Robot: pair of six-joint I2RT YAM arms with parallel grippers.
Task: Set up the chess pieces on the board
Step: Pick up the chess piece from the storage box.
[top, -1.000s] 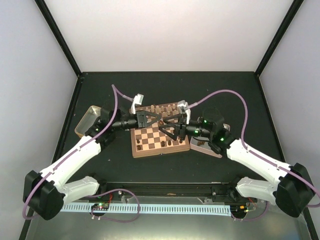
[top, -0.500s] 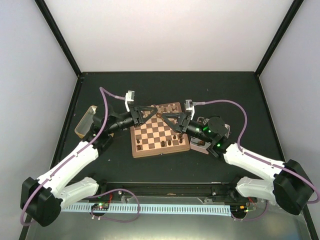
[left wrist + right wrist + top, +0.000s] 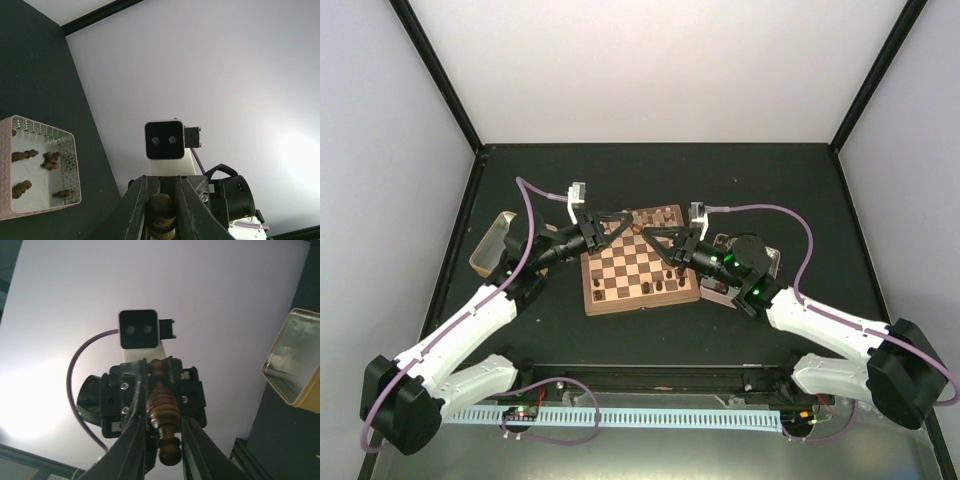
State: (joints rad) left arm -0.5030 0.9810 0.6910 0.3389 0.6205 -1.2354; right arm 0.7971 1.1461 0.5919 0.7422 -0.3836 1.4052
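On the black table [image 3: 570, 180] a yellow-rimmed metal tin [image 3: 490, 246] lies at the left, beside the left arm. A pink-rimmed tray [image 3: 50, 132] lies at the right, and in the top view the right arm hides most of it. In the left wrist view a few dark brown chessmen [image 3: 25, 156] lie on its pale floor. A purple cable [image 3: 790, 215] arches over each arm. Both arms reach over the chessboard [image 3: 620, 270] and cover its far middle part.

The board lies in the middle of the table, and its squares are light tan and dark brown. Small pale pieces [image 3: 665, 214] stand along its far edge, and some dark ones stand near its near edge. The piece now in work is a dark brown chess piece [image 3: 162, 412]. It is of turned, shiny wood with a swelling body, thin rings and a round end toward the right wrist camera. Which chessman it is, I cannot tell. It is held in the air above the far middle of the board, between the two grippers.

The two arms stretch inward, and their grippers meet tip to tip. The left gripper [image 3: 628, 224] points to the right and is pressed together on the piece. The right gripper [image 3: 650, 233] points to the left. Its fingers [image 3: 140, 405] are closing around the same piece, but only the left gripper holds it so far. Each wrist camera looks straight at the other one.
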